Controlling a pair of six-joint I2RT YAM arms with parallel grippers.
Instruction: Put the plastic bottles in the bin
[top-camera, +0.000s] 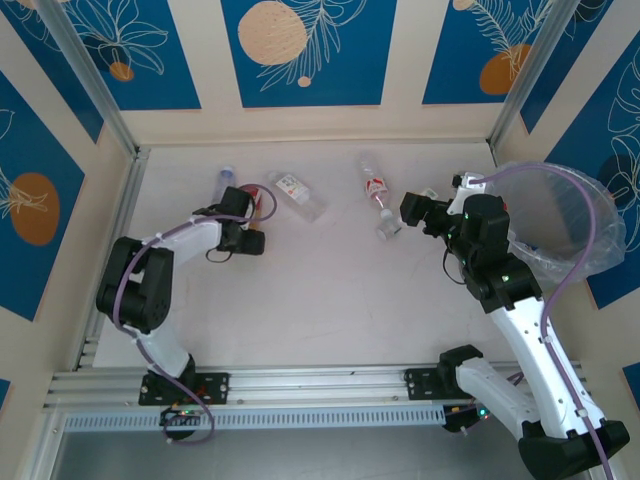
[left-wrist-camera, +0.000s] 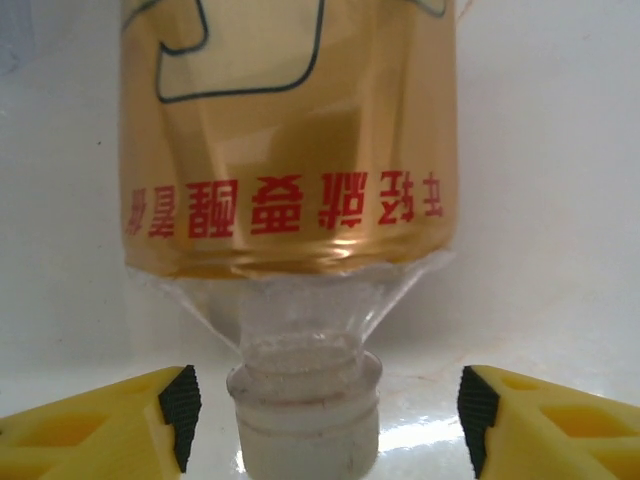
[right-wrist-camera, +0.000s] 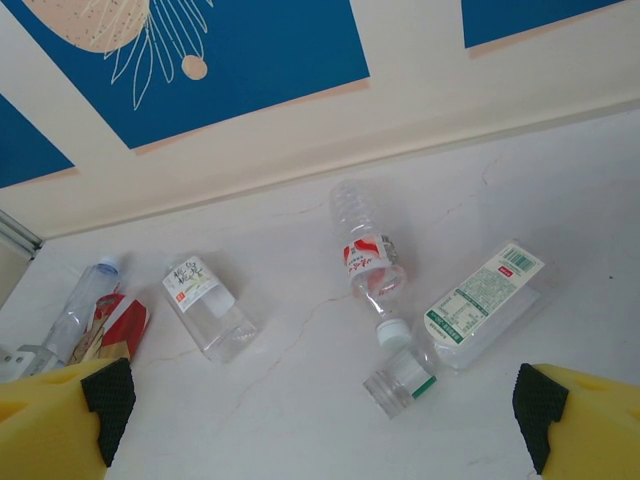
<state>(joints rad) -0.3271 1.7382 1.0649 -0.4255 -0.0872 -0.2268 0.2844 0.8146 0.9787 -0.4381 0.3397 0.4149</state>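
amber bottle (left-wrist-camera: 290, 150), lying on the desk (top-camera: 330, 290) well apart from the bin (top-camera: 600, 215), across the desk from it. its white cap (left-wrist-camera: 305, 420) sits between the jaws of the left gripper (left-wrist-camera: 329, 415), which is about half open with a gap on either side and grips nothing yet. for a sound grip: centre on the neck, then close squarely so the round plastic cannot slip out. right gripper (right-wrist-camera: 320, 408), near the bin, is spread wide and empty above two clear bottles (right-wrist-camera: 368, 262).
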